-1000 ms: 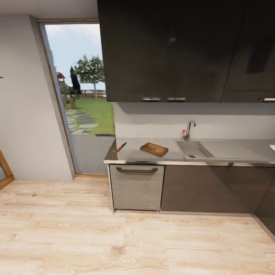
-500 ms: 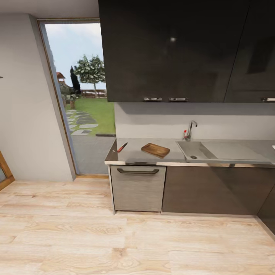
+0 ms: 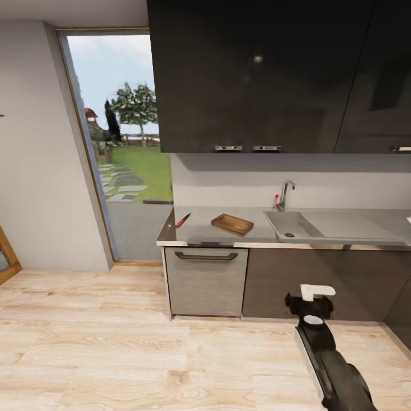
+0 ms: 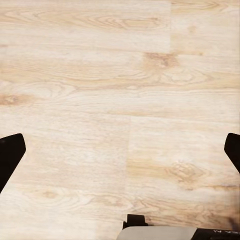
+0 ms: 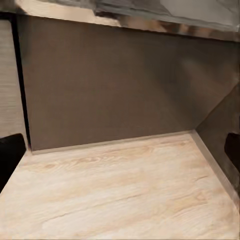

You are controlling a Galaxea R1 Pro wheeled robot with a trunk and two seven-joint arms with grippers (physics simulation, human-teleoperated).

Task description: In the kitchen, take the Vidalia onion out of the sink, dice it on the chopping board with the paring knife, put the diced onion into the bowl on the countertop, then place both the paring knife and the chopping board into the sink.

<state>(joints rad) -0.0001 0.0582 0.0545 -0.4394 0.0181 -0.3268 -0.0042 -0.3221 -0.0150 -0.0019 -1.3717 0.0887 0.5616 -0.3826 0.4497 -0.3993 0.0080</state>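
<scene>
In the head view the grey countertop [image 3: 200,233] runs along the far wall. The red-handled paring knife [image 3: 182,220] lies near its left end. The brown chopping board [image 3: 232,224] lies to the knife's right, apart from it. Further right is the sink [image 3: 283,221] with its chrome tap [image 3: 283,194]; the Vidalia onion is hidden. A white sliver of the bowl [image 3: 409,220] peeks in at the right edge. My right gripper [image 3: 310,302] hangs open over the floor, well short of the counter. In the wrist views, the left gripper [image 4: 120,155] and right gripper [image 5: 120,150] are open and hold nothing.
Glossy black upper cabinets [image 3: 257,74] hang above the worktop. Dark brown lower cabinets [image 3: 319,285] and a grey drawer front [image 3: 205,279] stand beneath it. A tall glass door [image 3: 114,148] is at the left. Pale wood floor [image 3: 114,342] lies between me and the counter.
My right arm has risen into the head view at the lower right. The camera shifted slightly a second ago; nothing on the counter has moved.
</scene>
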